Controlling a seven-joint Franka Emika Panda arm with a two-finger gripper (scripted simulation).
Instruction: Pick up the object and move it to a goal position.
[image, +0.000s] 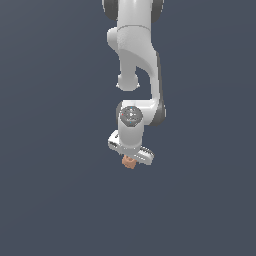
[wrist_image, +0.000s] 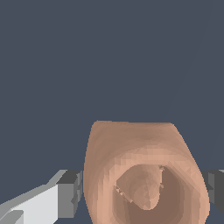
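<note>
Exterior view: the white Panda arm (image: 136, 60) hangs down from the upper edge of the frame over a plain dark grey ground. The gripper (image: 130, 159) sits at the low end of the arm, its white body tilted. The object (image: 129, 162), a tiny orange-brown piece, shows directly under the gripper body, touching it as far as I can tell. From here I cannot tell whether the object rests on the ground or is already raised; there is no shadow or edge to judge by. No goal marker is visible.

Wrist view: the object (wrist_image: 144, 175) fills the space between the two grey finger pads (wrist_image: 70, 192), with its ringed, hollowed face turned to the camera. Each pad stands right against a flank of the object, so the fingers look clamped on it; no gap is visible on either side.

Judgement: the grasp step looks complete and the carry is in hand. The next move calls for a steady grip while the arm travels to the goal, wherever that lies. The piece is large against the pads, so slipping or twisting is the risk.
</note>
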